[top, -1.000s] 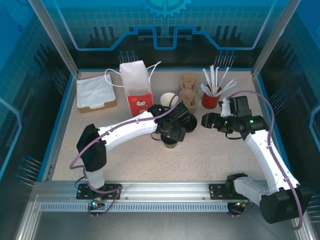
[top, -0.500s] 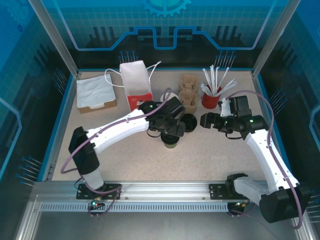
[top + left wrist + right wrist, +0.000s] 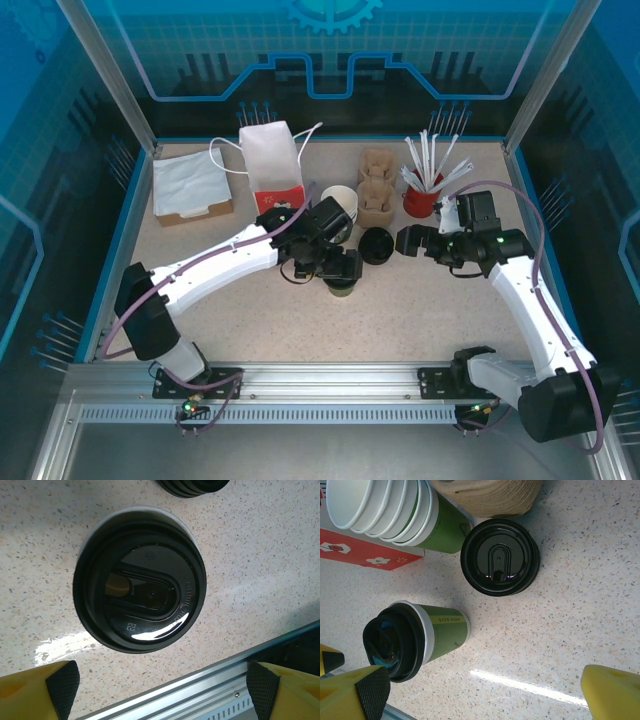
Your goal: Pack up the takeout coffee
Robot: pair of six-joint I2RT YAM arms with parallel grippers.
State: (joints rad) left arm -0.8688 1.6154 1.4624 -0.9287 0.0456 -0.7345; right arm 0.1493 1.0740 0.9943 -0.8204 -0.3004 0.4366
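Cup [image 3: 447, 630] stood upright on the speckled surface [image 3: 400, 320], near the middle and closer to the arm bases than the other goods. Its rim was white and its wall green. A black lid [image 3: 140, 585] sat on top. From the left wrist a sliver of white rim showed past the lid's edge on one side, so it could not be told whether the lid was pressed fully home.

The left claw [image 3: 162, 682] hung over the cup, spread wide. Its yellow fingers [image 3: 60, 685] with black pads were well apart at the lower corners of the wrist view, touching neither cup nor lid. The right claw [image 3: 485, 695] gaped just as wide and held nothing. It hovered to the right of the cup, pointing left toward the goods.

Just beyond the cup, between the two claws, lay a lid stack [image 3: 377, 245], black and round, apart from the cup. Farther back was a cup stack [image 3: 390, 510] of nested white-and-green cups, mouths open. A brown carrier [image 3: 375, 180] sat to its right. A red cup [image 3: 422, 200] bristling with white straws [image 3: 430, 155] stood right of the carrier.

Left of the cup stack, just beside it, stood a bag [image 3: 272, 165], white above and red below, with white loop handles. At the far left corner lay a napkin box [image 3: 190, 185], brown and open, with white napkins inside.
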